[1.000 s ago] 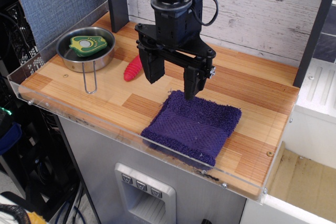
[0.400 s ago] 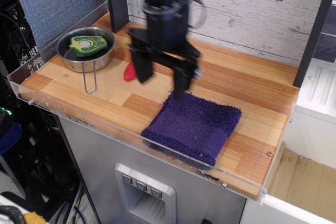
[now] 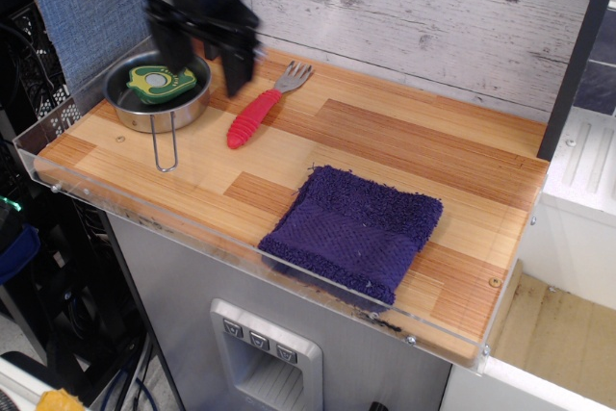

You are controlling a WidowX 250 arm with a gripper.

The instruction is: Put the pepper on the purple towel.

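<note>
Above the steel pan [image 3: 125, 111] at the back-left corner of the table [image 3: 385, 141], our gripper [image 3: 204, 55] now hangs with its jaws spread apart and holding nothing. A second ago we were over the far edge of the purple towel [image 3: 354, 230]; since then we have swung left across the red-handled fork [image 3: 258, 111], which is now fully uncovered. We judge that this sets us up for the reach down to the pepper [image 3: 155, 83]. It lies in the pan, cut face up: a lobed green outline, a yellow face with a pale round centre. The towel lies flat and bare, well apart from it on the near right.
</note>
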